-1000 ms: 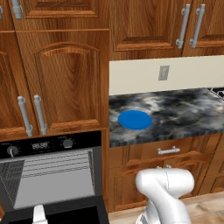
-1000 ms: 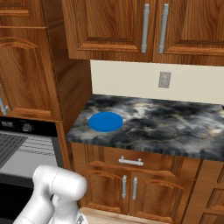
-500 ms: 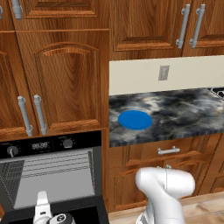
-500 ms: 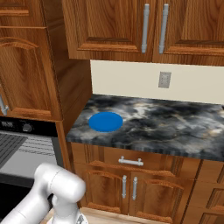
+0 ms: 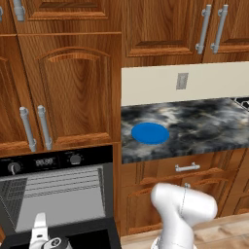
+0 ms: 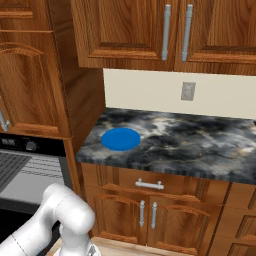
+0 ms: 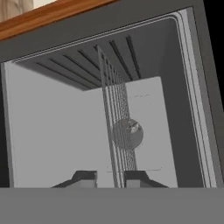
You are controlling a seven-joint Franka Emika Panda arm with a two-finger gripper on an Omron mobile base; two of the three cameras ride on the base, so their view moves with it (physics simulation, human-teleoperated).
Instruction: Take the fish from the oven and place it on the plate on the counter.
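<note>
The black built-in oven (image 5: 53, 194) stands open, its grey cavity bared so the arm can reach in. In the hand view, the end effector (image 7: 110, 178) hovers at the mouth, tips narrowly apart and holding nothing. It faces the wire rack (image 7: 117, 140), where the small grey-silver fish (image 7: 128, 133) lies – seemingly end-on, long axis unreadable. Rightward, the flat bright blue plate (image 5: 150, 133) waits bare on the dark marbled counter (image 5: 204, 126) – ready to receive it.
</note>
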